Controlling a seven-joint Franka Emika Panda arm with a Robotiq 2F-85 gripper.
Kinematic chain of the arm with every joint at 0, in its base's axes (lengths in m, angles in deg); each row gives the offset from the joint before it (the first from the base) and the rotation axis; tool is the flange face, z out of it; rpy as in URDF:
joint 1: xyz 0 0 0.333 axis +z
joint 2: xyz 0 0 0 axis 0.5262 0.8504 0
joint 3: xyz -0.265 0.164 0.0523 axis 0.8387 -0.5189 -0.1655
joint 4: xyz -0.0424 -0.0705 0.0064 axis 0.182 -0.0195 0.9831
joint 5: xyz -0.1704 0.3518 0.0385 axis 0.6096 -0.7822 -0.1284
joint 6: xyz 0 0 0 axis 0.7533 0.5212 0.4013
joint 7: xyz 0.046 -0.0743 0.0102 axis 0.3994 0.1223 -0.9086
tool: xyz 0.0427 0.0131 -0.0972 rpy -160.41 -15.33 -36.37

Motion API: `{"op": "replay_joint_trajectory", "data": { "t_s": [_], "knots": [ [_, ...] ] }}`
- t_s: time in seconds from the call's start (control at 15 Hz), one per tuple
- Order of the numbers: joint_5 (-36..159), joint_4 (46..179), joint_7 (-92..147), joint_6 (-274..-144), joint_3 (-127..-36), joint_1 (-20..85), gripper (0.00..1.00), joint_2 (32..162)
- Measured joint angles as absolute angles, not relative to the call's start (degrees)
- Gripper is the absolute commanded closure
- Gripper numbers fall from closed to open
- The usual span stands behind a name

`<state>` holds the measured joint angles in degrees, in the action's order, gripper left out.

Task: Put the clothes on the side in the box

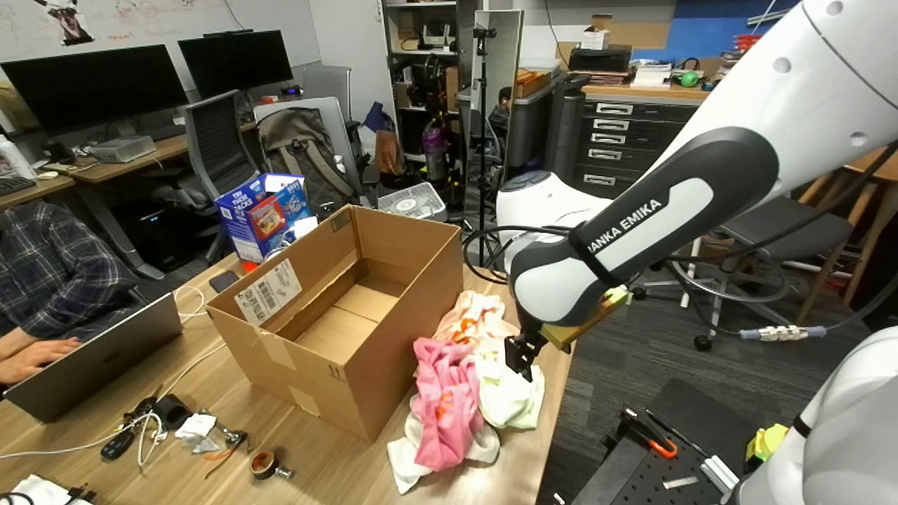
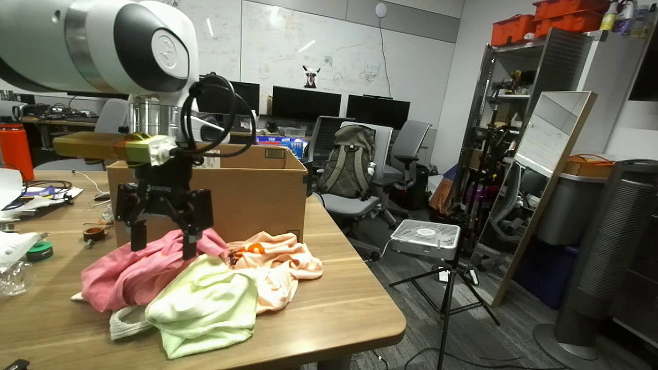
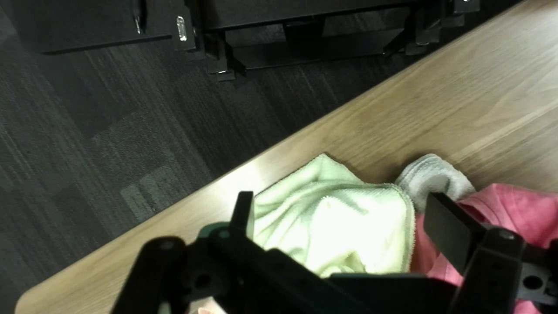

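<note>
Hanging with jaws spread wide, the gripper (image 2: 163, 252) has the yellow-green garment (image 3: 335, 220) below it, the box (image 2: 257, 203) near.

Overexposed green cloth (image 3: 335, 218), dim floor (image 3: 130, 131)

In an exterior view, white letters on the arm (image 1: 673, 196) read “ANKA EMIKA”, a black strap (image 1: 589, 257) hiding the start. “ROBOTIQ” stood on the gripper (image 2: 163, 242). The box (image 1: 386, 340) bore 2 upward arrows (image 1: 337, 374) and a white barcode label (image 1: 268, 292) too small to read. The blue carton (image 1: 242, 221) seemed to say “TRY”; the handwriting on the whiteboard (image 2: 411, 67) was illegible.
</note>
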<state>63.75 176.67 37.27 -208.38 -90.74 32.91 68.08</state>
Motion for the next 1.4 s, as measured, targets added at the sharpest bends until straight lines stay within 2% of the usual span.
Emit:
{"op": "replay_joint_trajectory", "data": {
  "t_s": [0.53,1.4],
  "knots": [
    [72.61,175.79,52.5,-201.25,-93.51,32.48,0.0,69.53],
    [65.68,168.39,44.82,-198.67,-94.34,37.6,0.0,78.39]
  ]
}}
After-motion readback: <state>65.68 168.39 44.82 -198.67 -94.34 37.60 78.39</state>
